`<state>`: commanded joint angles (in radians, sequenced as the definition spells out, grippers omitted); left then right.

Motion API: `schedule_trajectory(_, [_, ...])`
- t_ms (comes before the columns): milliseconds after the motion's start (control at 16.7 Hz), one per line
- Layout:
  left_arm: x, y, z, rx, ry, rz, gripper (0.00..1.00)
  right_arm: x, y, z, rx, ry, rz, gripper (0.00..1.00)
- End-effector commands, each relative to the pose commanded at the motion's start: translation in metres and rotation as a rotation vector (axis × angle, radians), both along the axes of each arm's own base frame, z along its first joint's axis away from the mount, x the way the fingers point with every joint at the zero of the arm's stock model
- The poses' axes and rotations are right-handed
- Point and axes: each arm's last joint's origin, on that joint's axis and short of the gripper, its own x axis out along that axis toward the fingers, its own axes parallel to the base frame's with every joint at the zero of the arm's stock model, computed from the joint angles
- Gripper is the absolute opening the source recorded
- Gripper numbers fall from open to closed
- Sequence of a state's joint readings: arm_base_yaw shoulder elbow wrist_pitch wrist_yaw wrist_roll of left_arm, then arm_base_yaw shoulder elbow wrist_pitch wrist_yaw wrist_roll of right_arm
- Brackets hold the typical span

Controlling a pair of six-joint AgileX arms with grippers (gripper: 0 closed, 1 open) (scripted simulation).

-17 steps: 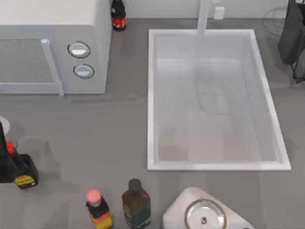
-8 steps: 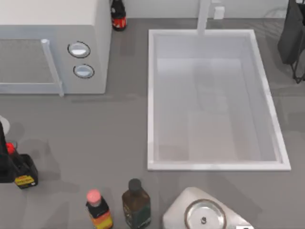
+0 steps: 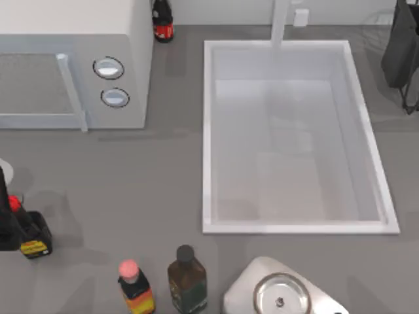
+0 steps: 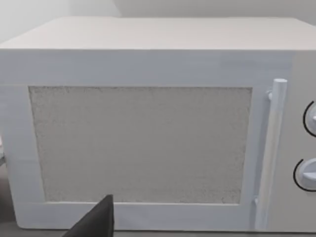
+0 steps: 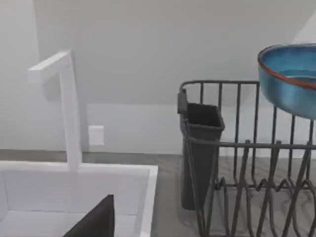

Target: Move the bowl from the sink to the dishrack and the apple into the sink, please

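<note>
blue bowl point(image 5: 291, 79) sits up in the dark wire dishrack point(image 5: 247, 163) (right wrist view). white sink point(image 3: 209, 131) basin is bare, faucet point(image 3: 280, 23) at its far end. left wrist view faces the microwave point(image 4: 148, 128); can't tell either gripper's finger state.

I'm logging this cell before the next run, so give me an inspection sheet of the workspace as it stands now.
Surface: grey counter, bare in the middle.
Job's things: sink holds nothing; bowl is at the top of the dishrack; apple nothing seen.
Clutter: microwave at far left; bottles near the front edge, one beside the microwave; steel lid in front of the sink.
Grippers: left gripper faces the microwave door; right gripper is in front of the sink, facing the back wall.
Cables: nothing seen.
Surroundings: plain wall with an outlet.
</note>
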<state>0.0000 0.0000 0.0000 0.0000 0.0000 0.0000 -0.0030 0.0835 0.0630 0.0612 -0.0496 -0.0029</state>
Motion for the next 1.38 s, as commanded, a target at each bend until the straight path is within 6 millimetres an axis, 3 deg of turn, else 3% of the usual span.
schedule_trajectory(240, [0.000, 0.000, 0.000, 0.000, 0.000, 0.000, 1.00, -0.002, -0.001, -0.021, 0.006, 0.041, -0.047, 1.00])
schedule_trajectory(1380, [0.000, 0.000, 0.000, 0.000, 0.000, 0.000, 1.00, -0.002, -0.001, -0.021, 0.006, 0.041, -0.047, 1.00])
